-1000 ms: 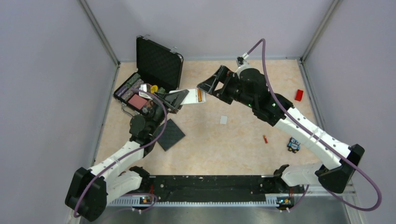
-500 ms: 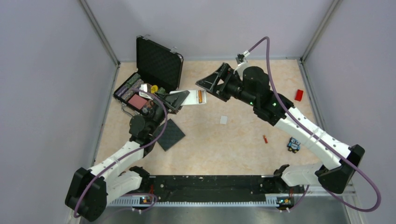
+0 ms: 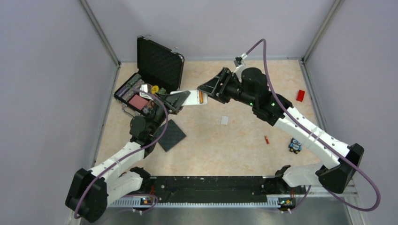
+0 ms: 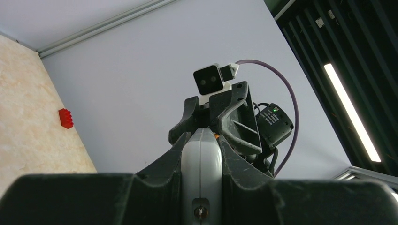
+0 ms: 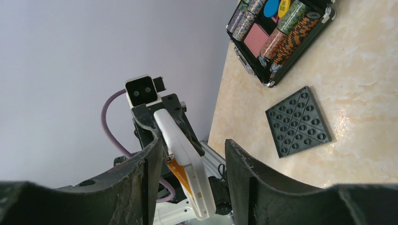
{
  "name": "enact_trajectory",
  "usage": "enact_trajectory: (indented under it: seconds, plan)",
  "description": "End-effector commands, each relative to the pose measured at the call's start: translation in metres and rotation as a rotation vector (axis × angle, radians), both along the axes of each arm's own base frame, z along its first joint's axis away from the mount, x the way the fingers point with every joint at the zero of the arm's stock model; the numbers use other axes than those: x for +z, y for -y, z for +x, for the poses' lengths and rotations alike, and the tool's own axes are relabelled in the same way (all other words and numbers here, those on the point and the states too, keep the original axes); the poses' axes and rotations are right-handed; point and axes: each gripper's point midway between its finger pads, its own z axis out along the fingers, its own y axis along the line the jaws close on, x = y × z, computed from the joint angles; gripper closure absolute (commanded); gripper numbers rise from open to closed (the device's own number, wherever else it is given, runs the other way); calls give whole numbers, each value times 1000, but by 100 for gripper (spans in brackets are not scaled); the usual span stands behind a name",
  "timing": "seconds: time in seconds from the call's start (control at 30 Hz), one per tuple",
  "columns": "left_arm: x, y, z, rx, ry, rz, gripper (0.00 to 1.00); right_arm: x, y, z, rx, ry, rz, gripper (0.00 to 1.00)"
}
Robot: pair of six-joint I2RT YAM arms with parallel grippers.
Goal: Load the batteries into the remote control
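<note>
Top external, left gripper (image 3: 179, 100) clamping remote control (image 3: 193, 97), right gripper (image 3: 203, 91) spread around its tip, chip case (image 3: 159, 63) behind, black pad (image 3: 170, 135) nearby

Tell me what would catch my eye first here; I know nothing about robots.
In mid-air over the far middle of the table, the left end effector grips a white remote control with an orange battery showing in its back. The right end effector straddles the remote's free end, jaws apart. At far left, an open black case shows stacked poker chips.
</note>
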Motion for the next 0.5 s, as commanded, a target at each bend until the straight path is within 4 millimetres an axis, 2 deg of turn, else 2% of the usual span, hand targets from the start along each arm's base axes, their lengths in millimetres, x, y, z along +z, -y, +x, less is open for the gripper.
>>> enact_trajectory:
  seconds: [0.0,0.3,0.47]
  plan:
    - [40,-8,-16,-3,130,-66,100,1,-1,1,9,-4,20,51]
    - [41,-14,-9,21,91,-117,100,2,-1,1,12,4,28,58]
    - [54,-26,-9,32,78,-217,100,3,-3,0,25,16,43,65]
